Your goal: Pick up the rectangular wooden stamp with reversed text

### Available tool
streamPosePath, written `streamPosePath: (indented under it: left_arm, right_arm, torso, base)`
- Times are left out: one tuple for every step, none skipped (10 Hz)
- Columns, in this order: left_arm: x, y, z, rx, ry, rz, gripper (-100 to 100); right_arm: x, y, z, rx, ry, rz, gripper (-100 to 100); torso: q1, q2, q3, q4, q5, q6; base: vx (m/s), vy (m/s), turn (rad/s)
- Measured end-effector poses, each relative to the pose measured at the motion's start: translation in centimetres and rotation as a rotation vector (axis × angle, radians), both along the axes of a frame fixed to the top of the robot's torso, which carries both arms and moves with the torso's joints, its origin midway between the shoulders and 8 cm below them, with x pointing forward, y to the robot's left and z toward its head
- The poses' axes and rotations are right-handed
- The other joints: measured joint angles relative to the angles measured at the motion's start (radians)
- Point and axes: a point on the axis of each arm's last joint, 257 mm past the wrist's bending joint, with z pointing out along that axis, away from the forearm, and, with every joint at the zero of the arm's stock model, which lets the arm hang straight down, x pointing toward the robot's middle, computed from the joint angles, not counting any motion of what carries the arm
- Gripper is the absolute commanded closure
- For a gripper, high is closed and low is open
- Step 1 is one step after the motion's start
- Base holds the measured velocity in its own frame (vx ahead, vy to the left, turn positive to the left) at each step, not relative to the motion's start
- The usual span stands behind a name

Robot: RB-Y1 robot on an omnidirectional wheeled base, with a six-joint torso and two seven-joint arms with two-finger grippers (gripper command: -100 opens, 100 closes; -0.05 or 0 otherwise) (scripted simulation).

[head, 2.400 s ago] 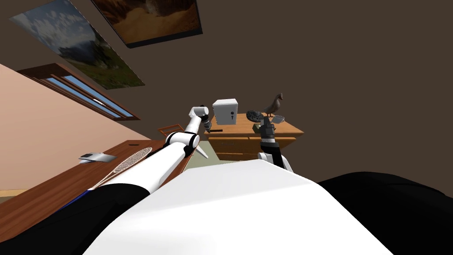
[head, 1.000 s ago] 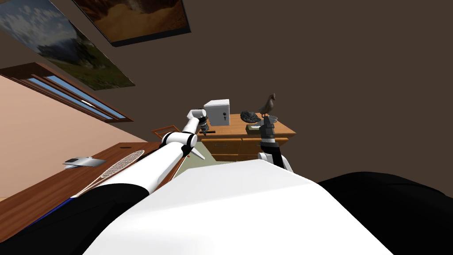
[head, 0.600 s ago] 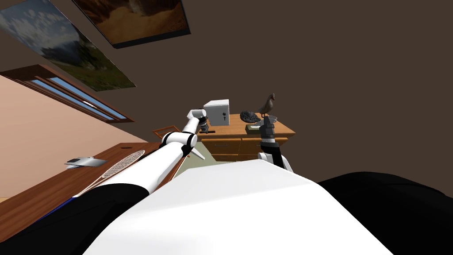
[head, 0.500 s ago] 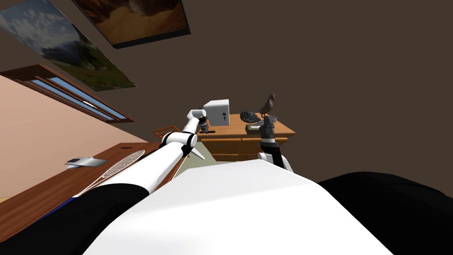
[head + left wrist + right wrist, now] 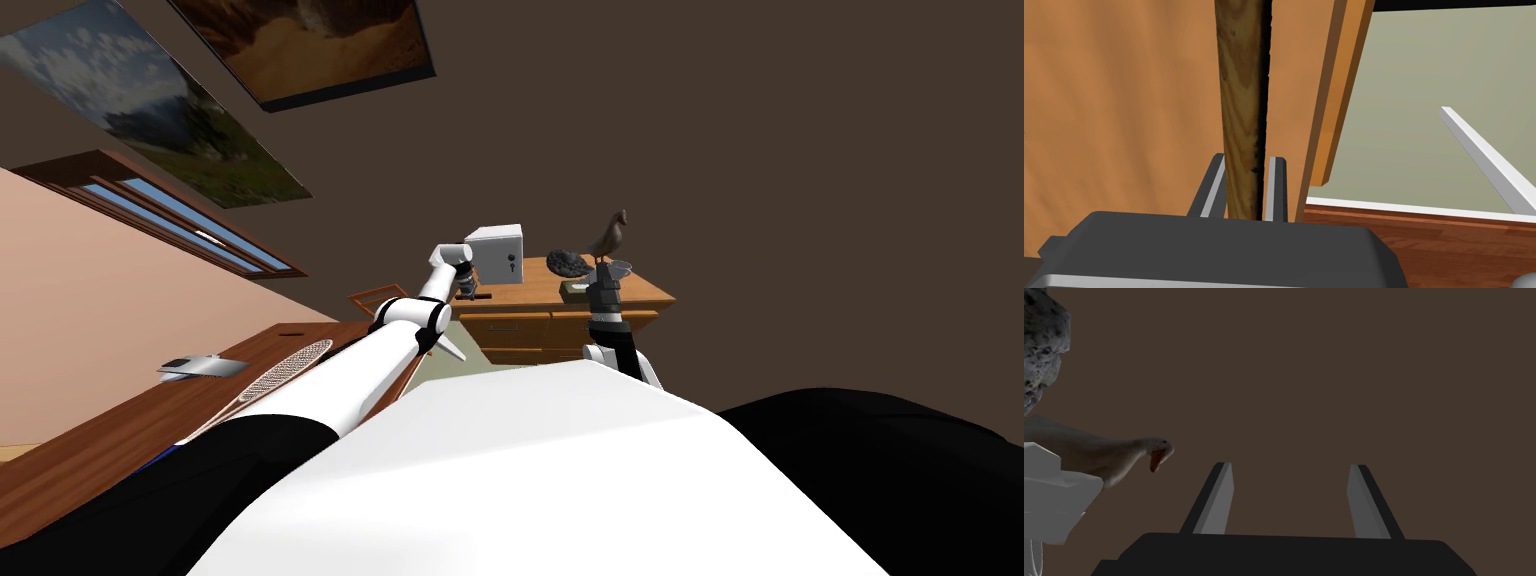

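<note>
At far left, a long dark wooden desk (image 5: 120,430) runs along a peach wall, with a flat silver device (image 5: 200,366) and a racket (image 5: 295,362) lying on it. Beyond the desk's far end stands an orange-brown wooden dresser (image 5: 560,322) with drawers, against a dark brown wall.

The left arm reaches out over the left end of the dresser top. There the left gripper (image 5: 1246,161) is clamped on the rectangular wooden stamp (image 5: 1240,100). Its two fingers (image 5: 1215,187) are drawn in narrow and press the stamp's long sides near one end. The stamp is a long brown block with visible grain and a black strip down one edge, and it extends away from the gripper, parallel to the dresser's edge. Whether it rests on the dresser top or is held just above it cannot be told. Pale green floor (image 5: 1424,75) shows past the dresser's edge.

Just behind the stamp, a white safe (image 5: 497,254) stands on the dresser. Further right come a dark grey rock (image 5: 569,263), a brown duck figure (image 5: 610,238) and a white bowl (image 5: 616,268).

The right gripper (image 5: 1289,469) is raised in front of the bowl, its fingers spread wide apart and holding nothing.
</note>
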Motion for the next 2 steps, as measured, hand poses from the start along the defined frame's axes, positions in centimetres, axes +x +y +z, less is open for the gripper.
streamPosePath:
  left_arm:
    - [-0.26, -0.99, 0.71, 0.000, -0.001, -0.001, 100]
    - [-0.35, -1.10, 0.86, 0.001, 0.001, 0.001, 0]
  right_arm:
    - [0.00, 0.00, 0.00, 0.000, 0.000, 0.000, 0]
    - [0.00, 0.00, 0.00, 0.000, 0.000, 0.000, 0]
  torso:
    - [0.000, 0.000, 0.000, 0.000, 0.000, 0.000]
    - [-0.002, 0.000, 0.000, 0.000, 0.000, -0.001]
  base:
    - [0.009, 0.046, -0.009]
    - [0.001, 0.008, 0.001]
